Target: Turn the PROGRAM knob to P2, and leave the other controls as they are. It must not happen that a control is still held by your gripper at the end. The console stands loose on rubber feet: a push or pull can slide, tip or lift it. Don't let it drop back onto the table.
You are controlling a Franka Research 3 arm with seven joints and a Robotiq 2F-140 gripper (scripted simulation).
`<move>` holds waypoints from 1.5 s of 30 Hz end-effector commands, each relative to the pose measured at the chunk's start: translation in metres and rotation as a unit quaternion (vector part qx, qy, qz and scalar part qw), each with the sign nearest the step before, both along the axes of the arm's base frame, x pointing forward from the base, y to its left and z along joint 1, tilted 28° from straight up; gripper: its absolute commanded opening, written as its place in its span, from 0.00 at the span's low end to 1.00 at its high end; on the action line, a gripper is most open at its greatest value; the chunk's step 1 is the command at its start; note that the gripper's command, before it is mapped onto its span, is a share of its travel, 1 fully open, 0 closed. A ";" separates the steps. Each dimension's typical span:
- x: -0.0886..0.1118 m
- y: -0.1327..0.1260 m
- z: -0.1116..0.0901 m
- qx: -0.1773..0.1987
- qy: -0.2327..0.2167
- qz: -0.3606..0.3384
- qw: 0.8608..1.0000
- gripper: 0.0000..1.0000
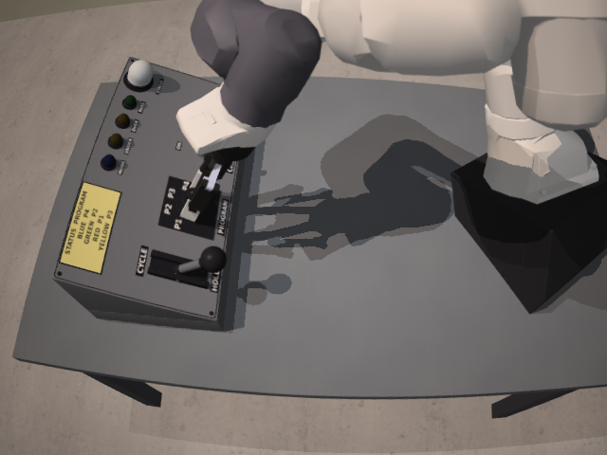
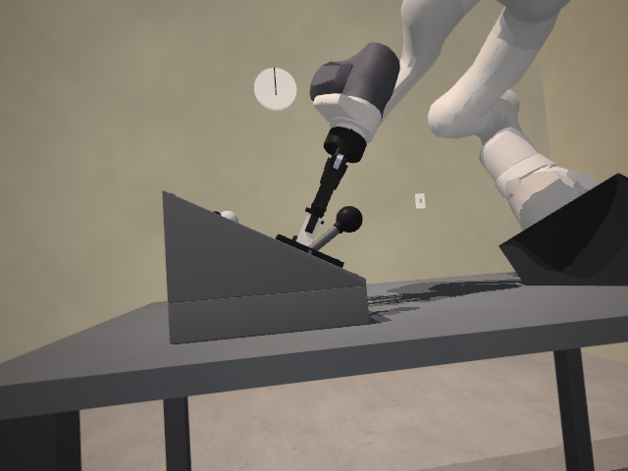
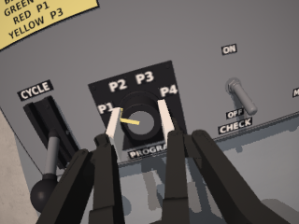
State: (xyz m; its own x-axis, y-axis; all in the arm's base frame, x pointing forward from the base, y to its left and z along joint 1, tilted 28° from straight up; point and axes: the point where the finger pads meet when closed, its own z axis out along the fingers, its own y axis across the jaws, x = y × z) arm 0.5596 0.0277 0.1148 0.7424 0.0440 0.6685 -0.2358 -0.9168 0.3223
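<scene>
bare test room: table (image 2: 304, 349), console (image 2: 263, 288)

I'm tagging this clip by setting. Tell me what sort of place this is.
Most likely a bare indoor test room or lab. A robot arm stands on a grey table, its pincer shut on the PROGRAM knob of a sloped control console. Behind are a plain wall, a wall clock and a switch plate.
</scene>
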 end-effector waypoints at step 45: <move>0.002 0.000 0.000 0.225 -0.145 -0.240 0.933 0.00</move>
